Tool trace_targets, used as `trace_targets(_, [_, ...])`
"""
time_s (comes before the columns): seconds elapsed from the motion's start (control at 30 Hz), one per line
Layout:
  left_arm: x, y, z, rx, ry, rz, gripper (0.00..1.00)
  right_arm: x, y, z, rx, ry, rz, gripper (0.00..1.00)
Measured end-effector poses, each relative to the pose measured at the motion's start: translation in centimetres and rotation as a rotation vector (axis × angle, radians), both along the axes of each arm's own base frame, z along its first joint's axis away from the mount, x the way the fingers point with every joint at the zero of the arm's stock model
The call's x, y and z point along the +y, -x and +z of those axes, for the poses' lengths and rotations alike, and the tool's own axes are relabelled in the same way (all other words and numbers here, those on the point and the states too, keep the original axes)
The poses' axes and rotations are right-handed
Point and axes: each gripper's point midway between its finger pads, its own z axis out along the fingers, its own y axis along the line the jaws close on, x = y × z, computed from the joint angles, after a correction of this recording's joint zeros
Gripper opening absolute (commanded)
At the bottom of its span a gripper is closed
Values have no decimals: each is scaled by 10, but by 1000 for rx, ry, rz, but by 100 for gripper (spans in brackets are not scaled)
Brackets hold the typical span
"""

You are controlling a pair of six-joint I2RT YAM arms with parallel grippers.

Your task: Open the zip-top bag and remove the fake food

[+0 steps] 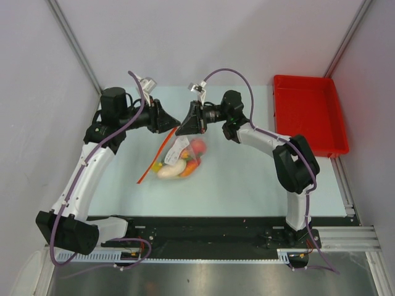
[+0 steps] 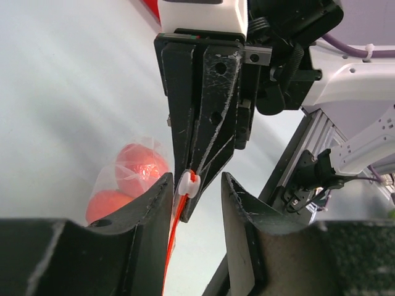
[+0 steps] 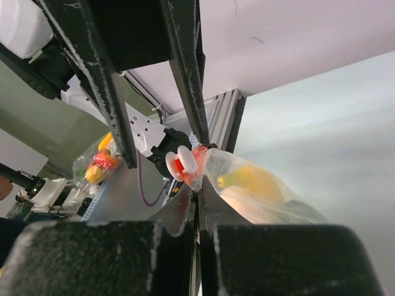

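Note:
The zip-top bag (image 1: 179, 154) hangs over the mat between both grippers, with its red zip strip (image 1: 145, 176) trailing down to the left. Inside it the fake food shows: a white radish (image 1: 171, 171), a red piece (image 1: 199, 147) and a yellow piece (image 3: 250, 179). My right gripper (image 3: 199, 185) is shut on the bag's top edge, right beside the white slider (image 3: 181, 163). My left gripper (image 2: 196, 179) faces it with its jaws apart. The slider (image 2: 188, 184) sits between them, at the right gripper's tips. In the top view the two grippers (image 1: 171, 123) (image 1: 185, 126) meet tip to tip.
A rigid red tray (image 1: 308, 114) stands at the back right of the pale mat (image 1: 247, 179). White walls and aluminium posts (image 1: 74, 43) close in the back and sides. The arms' black base rail (image 1: 203, 234) runs along the near edge.

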Motion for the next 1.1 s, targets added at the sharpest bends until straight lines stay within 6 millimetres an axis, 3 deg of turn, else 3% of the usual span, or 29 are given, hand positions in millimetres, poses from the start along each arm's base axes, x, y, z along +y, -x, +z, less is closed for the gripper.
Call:
trace_targets(0.2, [0, 4, -4, 15, -8, -13, 46, -1, -2, 1, 13, -5, -2, 0])
trace_targets(0.63, [-1, 3, -8, 24, -4, -15, 32, -2, -1, 5, 20, -14, 3, 0])
trace_targets(0.73, [-2, 2, -4, 12, 7, -20, 28, -1, 1, 5, 20, -13, 6, 0])
trace_targets(0.9, [-5, 3, -3, 15, 21, -35, 2, 1, 3, 5, 20, -13, 12, 0])
trace_targets(1.1, [-5, 4, -2, 14, 23, -43, 0, 1, 3, 4, 25, -10, 11, 0])
